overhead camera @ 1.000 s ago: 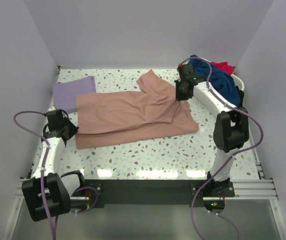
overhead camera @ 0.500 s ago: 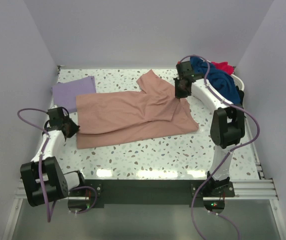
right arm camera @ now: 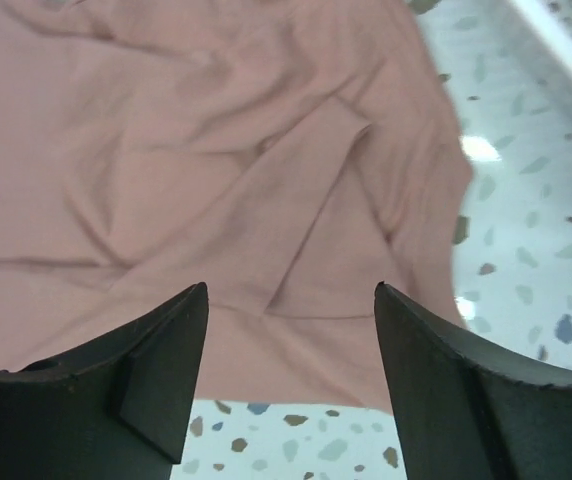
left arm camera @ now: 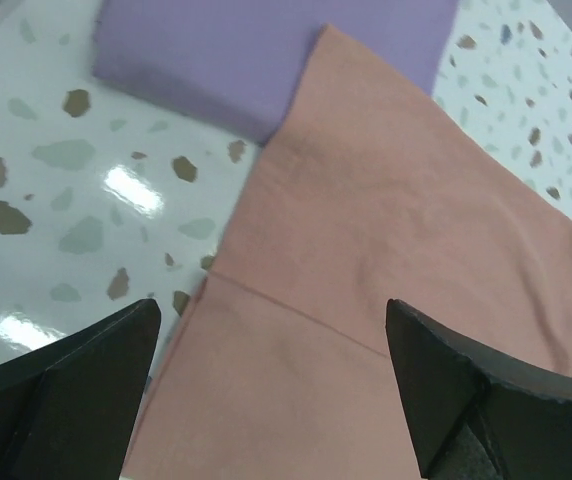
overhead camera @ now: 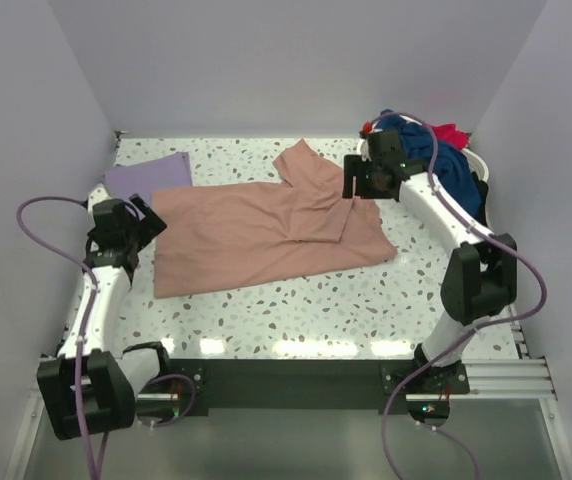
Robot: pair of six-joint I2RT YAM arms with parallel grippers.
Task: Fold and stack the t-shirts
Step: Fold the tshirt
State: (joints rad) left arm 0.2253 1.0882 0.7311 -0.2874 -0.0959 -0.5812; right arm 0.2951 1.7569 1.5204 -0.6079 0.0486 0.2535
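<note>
A dusty-pink t-shirt lies folded lengthwise across the middle of the table, one sleeve pointing to the back. My left gripper hovers open over its left end, and nothing sits between the fingers; the pink cloth lies flat below. At the shirt's right end my right gripper is open above the sleeve and its creased cloth, holding nothing. A folded lavender t-shirt lies at the back left, partly under the pink one. Navy blue and red t-shirts are heaped at the back right.
The white basket rim shows under the navy heap at the back right, close behind my right arm. Bare speckled tabletop runs along the front. Walls close in the left, back and right sides.
Both grippers have gone from shut to open and let go of the pink t-shirt. The shirt's upper layer now lies flat. The left gripper has moved back and to the left.
</note>
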